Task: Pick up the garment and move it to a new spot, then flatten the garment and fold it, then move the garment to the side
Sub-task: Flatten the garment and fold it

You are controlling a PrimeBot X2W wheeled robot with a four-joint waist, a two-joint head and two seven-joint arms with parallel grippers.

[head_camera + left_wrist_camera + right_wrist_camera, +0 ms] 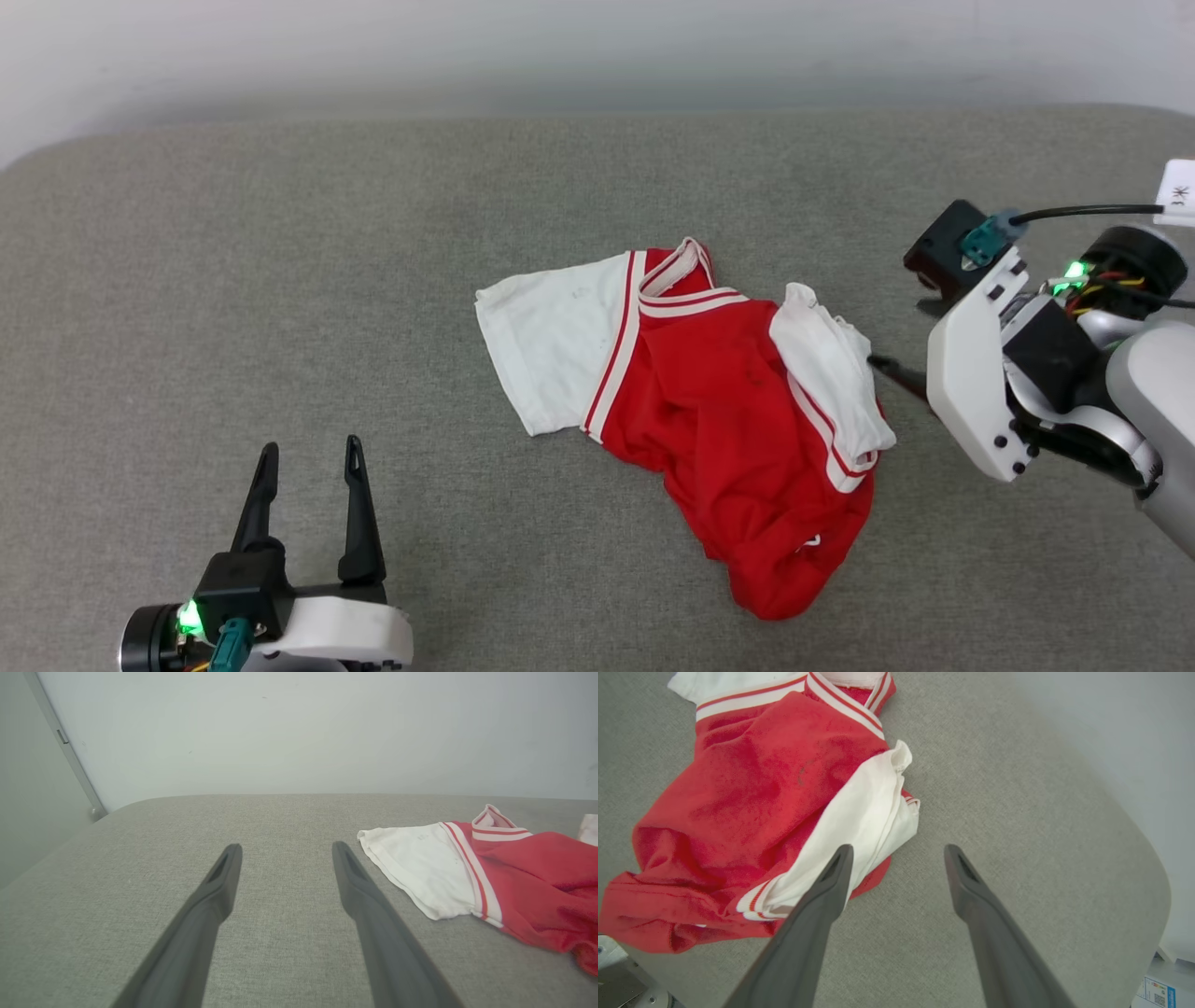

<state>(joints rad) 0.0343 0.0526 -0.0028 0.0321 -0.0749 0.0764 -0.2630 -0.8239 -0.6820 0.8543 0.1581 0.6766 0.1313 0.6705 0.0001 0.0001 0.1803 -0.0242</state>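
The garment [719,420] is a crumpled red T-shirt with white sleeves and red-white striped trim, lying right of the middle of the grey surface. One white sleeve [551,336] is spread flat to the left, and the other [831,373] is bunched on top at the right. My right gripper [896,331] is open just right of the bunched sleeve, fingers pointing left. In the right wrist view my right gripper [899,849] has one fingertip over the sleeve's edge [859,826] and nothing between its fingers. My left gripper [313,450] is open at the lower left, well clear of the garment [514,882].
The grey fabric surface [280,280] stretches wide, with a rounded far edge against a pale wall [597,47]. Its right edge [1153,877] curves down toward a labelled box [1155,991] below. A pale strip [65,751] runs down the wall at far left.
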